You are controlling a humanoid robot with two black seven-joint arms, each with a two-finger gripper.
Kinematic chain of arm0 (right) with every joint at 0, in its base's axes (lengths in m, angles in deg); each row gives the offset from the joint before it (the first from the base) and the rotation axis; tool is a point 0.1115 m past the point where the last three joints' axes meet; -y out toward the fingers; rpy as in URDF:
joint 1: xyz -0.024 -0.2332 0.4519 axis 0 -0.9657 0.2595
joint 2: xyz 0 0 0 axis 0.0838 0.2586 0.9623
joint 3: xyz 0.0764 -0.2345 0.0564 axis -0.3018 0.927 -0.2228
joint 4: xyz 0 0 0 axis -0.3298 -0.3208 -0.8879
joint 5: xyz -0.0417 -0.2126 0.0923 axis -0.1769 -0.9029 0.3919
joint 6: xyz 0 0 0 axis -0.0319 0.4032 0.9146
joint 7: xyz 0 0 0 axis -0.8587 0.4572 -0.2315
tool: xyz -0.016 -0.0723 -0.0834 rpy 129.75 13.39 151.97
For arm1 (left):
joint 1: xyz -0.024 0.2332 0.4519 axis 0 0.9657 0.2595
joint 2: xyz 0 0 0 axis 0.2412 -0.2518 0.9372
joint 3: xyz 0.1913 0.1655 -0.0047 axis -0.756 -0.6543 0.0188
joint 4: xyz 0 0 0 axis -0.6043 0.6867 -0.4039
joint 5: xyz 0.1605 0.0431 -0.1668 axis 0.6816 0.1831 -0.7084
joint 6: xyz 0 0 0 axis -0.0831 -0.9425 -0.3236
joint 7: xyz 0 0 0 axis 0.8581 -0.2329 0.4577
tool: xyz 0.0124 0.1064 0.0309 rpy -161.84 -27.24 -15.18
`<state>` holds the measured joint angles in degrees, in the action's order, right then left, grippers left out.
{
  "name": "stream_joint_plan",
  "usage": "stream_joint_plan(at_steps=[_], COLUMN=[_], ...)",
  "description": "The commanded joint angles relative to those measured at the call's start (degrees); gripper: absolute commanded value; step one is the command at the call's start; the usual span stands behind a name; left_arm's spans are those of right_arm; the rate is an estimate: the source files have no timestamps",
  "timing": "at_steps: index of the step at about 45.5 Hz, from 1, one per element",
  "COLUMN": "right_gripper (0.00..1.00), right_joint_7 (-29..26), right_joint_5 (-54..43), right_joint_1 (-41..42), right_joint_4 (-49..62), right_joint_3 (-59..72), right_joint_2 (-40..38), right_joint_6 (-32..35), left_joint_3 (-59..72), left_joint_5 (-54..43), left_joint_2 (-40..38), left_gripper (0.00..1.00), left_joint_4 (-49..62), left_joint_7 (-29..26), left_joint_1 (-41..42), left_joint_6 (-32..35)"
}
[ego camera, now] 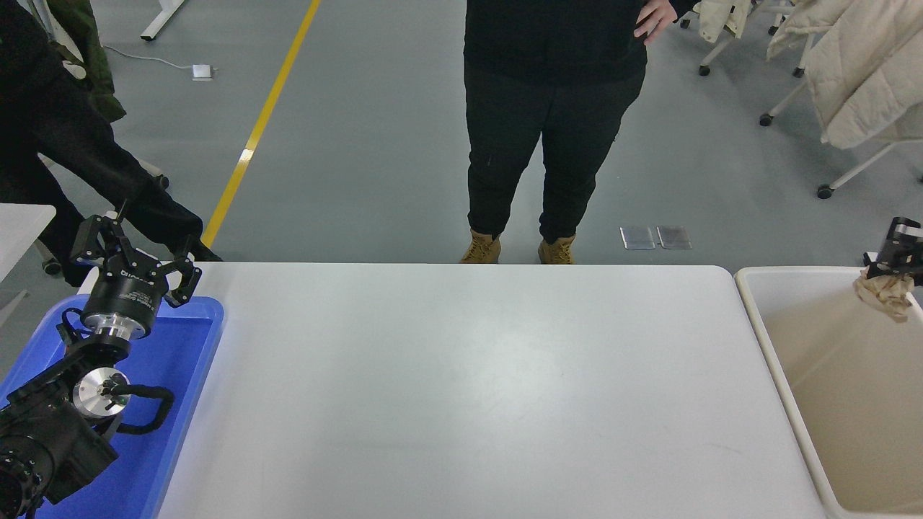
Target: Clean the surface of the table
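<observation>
The white table surface (461, 389) fills the middle of the head view, with nothing lying on it. My right gripper (894, 268) is at the right edge, shut on a crumpled beige paper wad (884, 295), and holds it in the air over the far part of the cream-white bin (764, 339). My left gripper (137, 256) is parked at the lower left above the blue tray (195, 339), fingers spread open and empty.
A person in black with tan boots (551, 144) stands at the table's far edge. Another person in dark clothes (65, 144) is at the far left. Chairs with a cream coat (858, 65) stand at the top right.
</observation>
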<state>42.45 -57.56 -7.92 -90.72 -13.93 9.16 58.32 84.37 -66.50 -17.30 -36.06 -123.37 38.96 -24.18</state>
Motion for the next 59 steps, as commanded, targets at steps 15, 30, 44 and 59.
stream_joint_plan(at_steps=[15,30,44,59], right_gripper=[0.00,0.00,0.00,0.00], right_joint_7=[8.91,25.26,28.44,28.52], right_joint_5=[0.26,-0.09,1.23,4.92], right_joint_1=[-19.35,-27.53,-32.01,-34.74], right_joint_4=[31.48,42.99,46.07,47.48], right_joint_3=[-5.14,-4.34,-7.68,-8.47], right_joint_2=[23.47,30.51,35.08,38.51], right_joint_6=[-17.06,-25.77,-39.04,-43.53], left_joint_3=[0.00,0.00,0.00,0.00], left_joint_5=[-0.01,-0.01,-0.01,-0.01], left_joint_2=[0.00,0.00,0.00,0.00], left_gripper=[1.00,1.00,1.00,1.00], left_joint_4=[-0.07,-0.07,-0.07,-0.07], left_joint_7=[0.00,0.00,0.00,0.00], left_joint_1=[-0.01,-0.01,0.08,0.08], left_joint_6=[0.03,0.03,0.03,0.12])
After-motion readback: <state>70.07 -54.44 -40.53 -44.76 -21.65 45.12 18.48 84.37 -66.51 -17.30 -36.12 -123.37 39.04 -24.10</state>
